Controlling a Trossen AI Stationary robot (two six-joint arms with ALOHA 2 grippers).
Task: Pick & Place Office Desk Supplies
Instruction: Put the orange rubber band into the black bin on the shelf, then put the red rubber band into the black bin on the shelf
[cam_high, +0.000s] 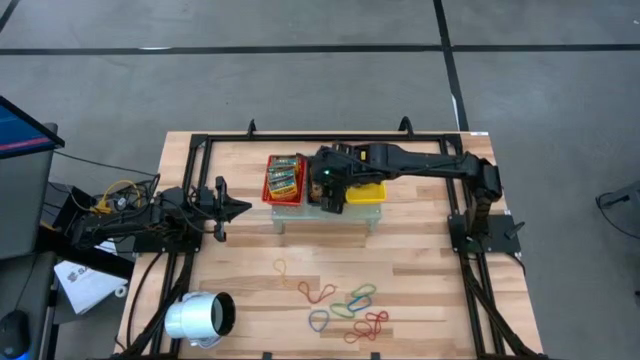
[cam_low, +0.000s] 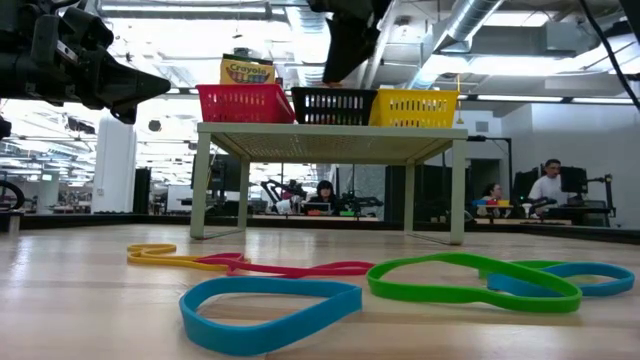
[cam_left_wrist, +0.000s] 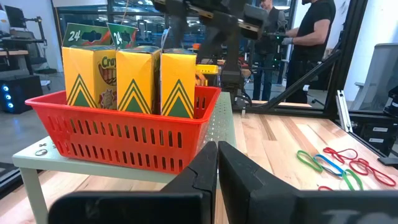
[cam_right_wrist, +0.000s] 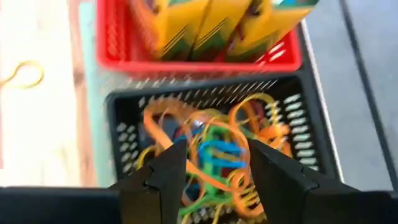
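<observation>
Several coloured rubber bands (cam_high: 345, 305) lie flat on the wooden table near its front edge, and a yellow one (cam_high: 281, 267) lies apart. More bands (cam_right_wrist: 214, 152) are heaped in the black basket (cam_right_wrist: 124, 134). Yellow-green crayon packets (cam_left_wrist: 134, 78) stand upright in the red basket (cam_left_wrist: 124, 134). My right gripper (cam_right_wrist: 214, 174) hangs open over the black basket, slanting down, with nothing between its fingers; it also shows in the high view (cam_high: 330, 198). My left gripper (cam_left_wrist: 217, 163) is shut and level at the table's left (cam_high: 235, 208), holding nothing.
The red, black and yellow baskets (cam_low: 415, 107) stand in a row on a small white stand (cam_low: 330, 140) at the table's far middle. A white cylinder (cam_high: 200, 318) lies at the front left. People sit at desks in the room behind.
</observation>
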